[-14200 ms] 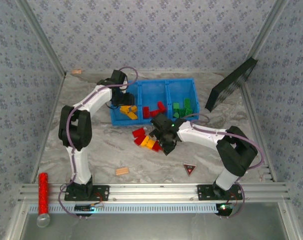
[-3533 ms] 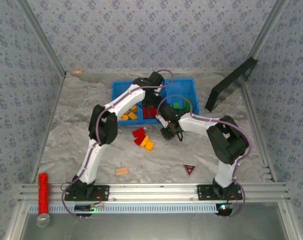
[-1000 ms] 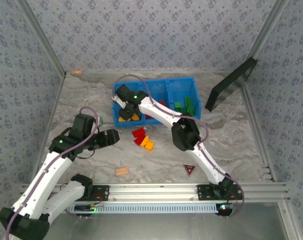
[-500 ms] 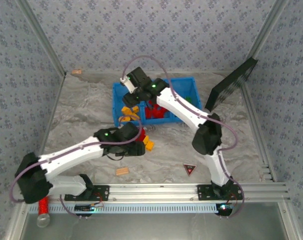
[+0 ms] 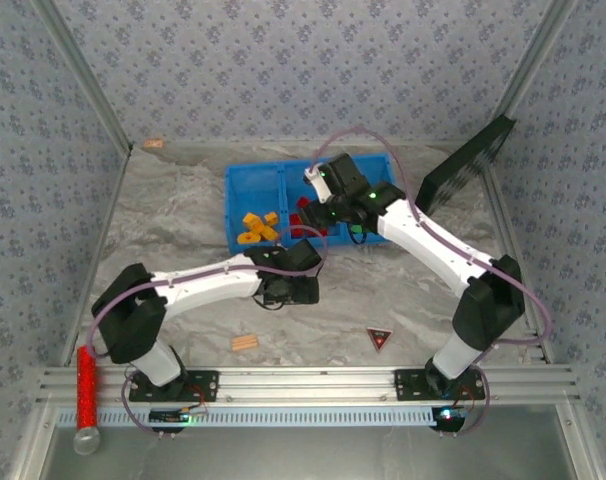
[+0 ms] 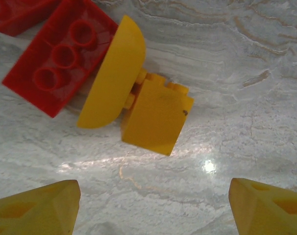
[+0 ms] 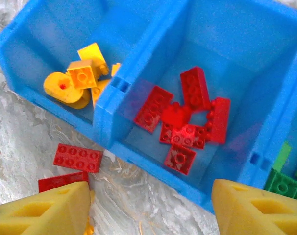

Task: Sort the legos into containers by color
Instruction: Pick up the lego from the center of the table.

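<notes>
Legos (image 6: 156,117) glossy red and yellow; left gripper (image 6: 153,205) spread, right gripper (image 7: 151,208) spread

Left hand (image 6: 153,203) swung over loose legos (image 6: 156,117); right hand (image 7: 149,196) shifted rightward.

The left arm (image 5: 198,285) and right arm (image 5: 433,245) have white links, black joints and looping purple cables (image 5: 355,133); wedge-shaped fingers (image 6: 38,205) are yellow.

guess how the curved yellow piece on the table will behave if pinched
The curved yellow piece looks like hard moulded plastic, so probably stiff and light. Its smooth rounded edge may slip from a pinch. It lies against the red brick and yellow brick, so pushing it would likely shift them too.
</notes>
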